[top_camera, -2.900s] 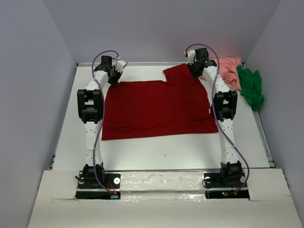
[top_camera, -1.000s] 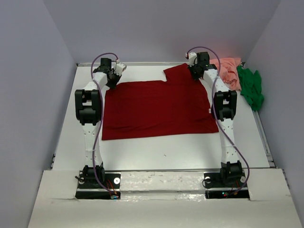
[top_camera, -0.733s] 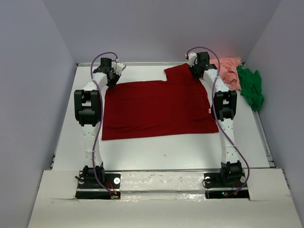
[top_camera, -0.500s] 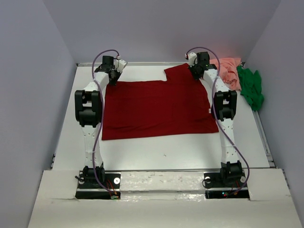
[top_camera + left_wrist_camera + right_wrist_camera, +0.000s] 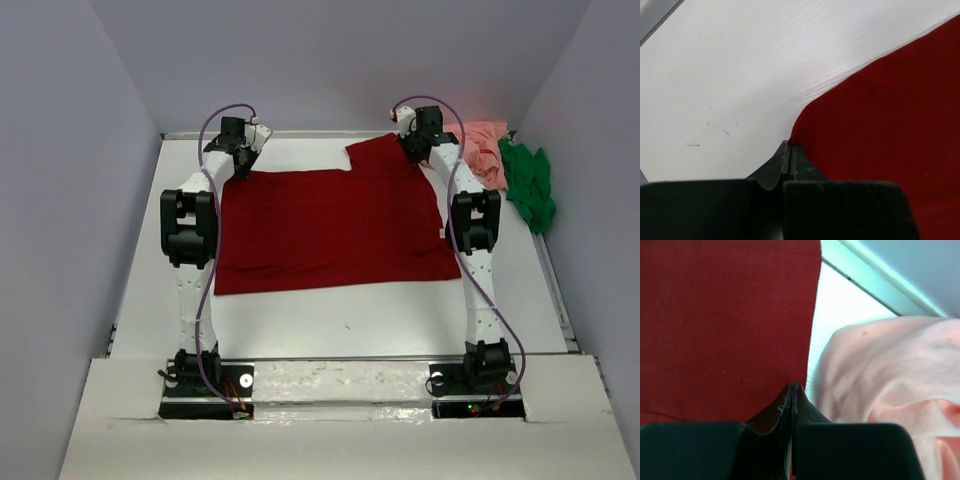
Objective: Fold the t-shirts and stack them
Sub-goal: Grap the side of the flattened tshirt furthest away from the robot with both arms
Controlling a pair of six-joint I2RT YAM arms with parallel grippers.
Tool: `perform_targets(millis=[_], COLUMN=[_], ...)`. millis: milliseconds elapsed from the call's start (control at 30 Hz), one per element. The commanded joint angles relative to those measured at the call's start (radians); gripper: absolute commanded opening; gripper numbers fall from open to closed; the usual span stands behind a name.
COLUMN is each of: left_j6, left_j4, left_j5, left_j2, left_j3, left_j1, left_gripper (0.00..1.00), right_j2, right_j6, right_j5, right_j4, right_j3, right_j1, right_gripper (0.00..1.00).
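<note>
Top external view showed three t-shirts on the white table (image 5: 330, 320): one dark red cloth t-shirt (image 5: 335, 230) spread flat at centre, one salmon pink t-shirt (image 5: 485, 150) and one bright green t-shirt (image 5: 530, 185) bunched far right. The left gripper (image 5: 790, 147) pinched the red one's far left corner, and the right gripper was closed at its right edge.

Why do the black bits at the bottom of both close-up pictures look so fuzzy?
Left wrist view: the fingers sit too near the lens and blur; the dark red t-shirt is sharper. Right wrist view: same blur on its fingers.
</note>
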Motion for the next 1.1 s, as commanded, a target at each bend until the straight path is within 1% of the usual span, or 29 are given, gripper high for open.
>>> perform_targets(millis=[0,200,333,367,433,567,600,800,933,1067], left_j6=[-0.001,-0.005,-0.002,-0.004,0.001,0.005,0.005,0.007,0.008,0.015], left_j4=[0.009,0.006,-0.002,0.000,0.000,0.000,0.000,0.000,0.000,0.000], left_j5=[-0.010,-0.010,-0.010,-0.010,-0.010,-0.010,-0.042,-0.047,-0.047,-0.056], left_j2=[-0.090,-0.096,-0.096,-0.094,-0.093,-0.090,-0.091,-0.096,-0.102,-0.105], left_j3=[-0.007,-0.004,-0.004,-0.003,-0.004,-0.004,-0.006,-0.012,-0.021,-0.032], left_j1=[-0.005,-0.005,-0.006,-0.006,-0.005,-0.006,-0.006,-0.006,-0.006,-0.006], left_gripper=[0.00,0.00,0.00,0.00,0.00,0.00,0.00,0.00,0.00,0.00], right_j2=[-0.137,-0.192,-0.171,-0.157,-0.140,-0.088,-0.082,-0.041,-0.008,0.012], right_j6=[0.002,-0.012,-0.045,-0.045,-0.039,-0.007,0.001,0.028,0.031,0.036], right_j5=[-0.022,-0.042,0.011,0.014,0.017,0.032,0.034,0.029,0.031,0.029], right_j4=[0.034,0.031,0.036,0.037,0.037,0.036,0.036,0.033,0.033,0.030], right_j3=[0.034,-0.021,-0.051,-0.054,-0.054,-0.031,-0.029,-0.054,-0.034,-0.014], right_j1=[-0.005,0.004,0.004,0.004,0.004,0.004,0.004,0.004,0.004,-0.005], right_gripper=[0.00,0.00,0.00,0.01,0.09,0.16,0.18,0.18,0.18,0.21])
